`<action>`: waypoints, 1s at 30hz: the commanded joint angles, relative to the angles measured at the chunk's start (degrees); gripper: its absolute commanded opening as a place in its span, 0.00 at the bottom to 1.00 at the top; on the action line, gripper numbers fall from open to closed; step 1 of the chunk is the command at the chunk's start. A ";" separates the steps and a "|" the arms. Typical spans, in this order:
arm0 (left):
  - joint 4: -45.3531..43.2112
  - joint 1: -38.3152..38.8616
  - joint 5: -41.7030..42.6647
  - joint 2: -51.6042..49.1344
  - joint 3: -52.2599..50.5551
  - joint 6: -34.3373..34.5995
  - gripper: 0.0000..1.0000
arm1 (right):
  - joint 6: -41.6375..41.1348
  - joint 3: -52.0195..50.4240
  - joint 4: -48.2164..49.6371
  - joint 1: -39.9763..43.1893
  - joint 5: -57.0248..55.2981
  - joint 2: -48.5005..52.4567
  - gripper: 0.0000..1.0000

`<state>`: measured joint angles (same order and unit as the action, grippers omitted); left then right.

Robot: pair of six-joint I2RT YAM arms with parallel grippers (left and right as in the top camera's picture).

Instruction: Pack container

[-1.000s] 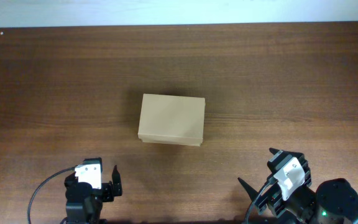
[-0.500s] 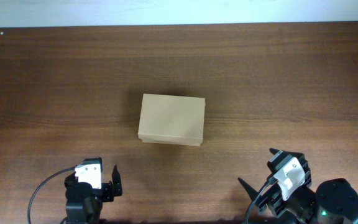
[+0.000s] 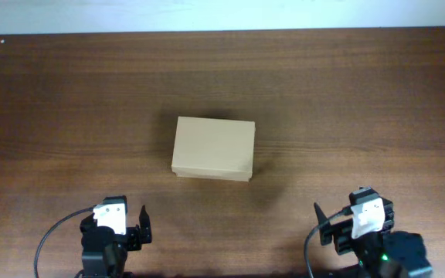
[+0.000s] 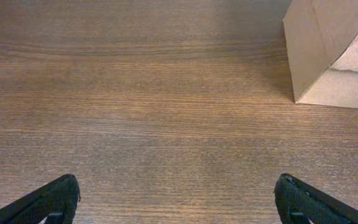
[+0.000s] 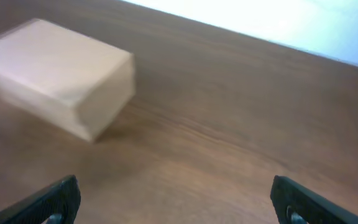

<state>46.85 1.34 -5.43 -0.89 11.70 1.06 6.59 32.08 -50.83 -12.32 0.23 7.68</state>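
The tan cardboard container (image 3: 212, 149) sits closed in the middle of the wooden table. It also shows at the top right of the left wrist view (image 4: 328, 50) and at the upper left of the blurred right wrist view (image 5: 58, 74). My left gripper (image 3: 120, 219) is open and empty near the front edge, left of the box; its fingertips frame bare wood (image 4: 178, 202). My right gripper (image 3: 346, 220) is open and empty near the front edge, right of the box (image 5: 174, 202).
The brown wooden table (image 3: 346, 100) runs to a white wall at the back. A black cable (image 3: 52, 232) loops beside the left arm. No markers or eraser show in any view.
The right arm has shifted to the right and turned, with its view now blurred. The left arm and the box have not moved.
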 commanded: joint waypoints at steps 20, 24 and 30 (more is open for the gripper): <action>-0.15 -0.39 -0.42 0.55 -0.61 -0.92 1.00 | -8.98 -21.53 4.20 12.72 1.46 -7.52 0.99; -0.15 -0.39 -0.42 0.55 -0.61 -0.92 1.00 | -8.98 -21.53 4.20 12.72 1.46 -7.50 0.99; -0.15 -0.39 -0.42 0.55 -0.61 -0.92 1.00 | -8.98 -21.53 4.20 12.72 1.46 -7.50 0.99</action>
<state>46.85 1.34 -5.43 -0.89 11.70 1.06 -1.72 11.11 -46.87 -0.12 1.13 0.84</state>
